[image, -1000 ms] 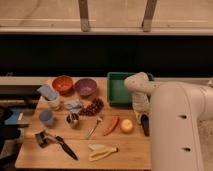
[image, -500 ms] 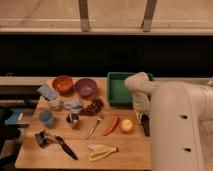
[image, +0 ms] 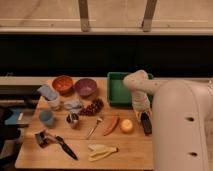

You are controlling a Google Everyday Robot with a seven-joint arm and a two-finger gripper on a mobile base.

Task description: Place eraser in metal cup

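The eraser is a flat black bar held in my gripper over the wooden table at the right, next to an orange fruit. The metal cup is small and shiny and stands left of centre, well left of the eraser. My white arm bends down from the right. The gripper holds the eraser by its far end.
A green tray lies behind the gripper. An orange bowl, a purple bowl, grapes, a red pepper, a blue cup, a white cup, a black-handled brush and a banana lie around.
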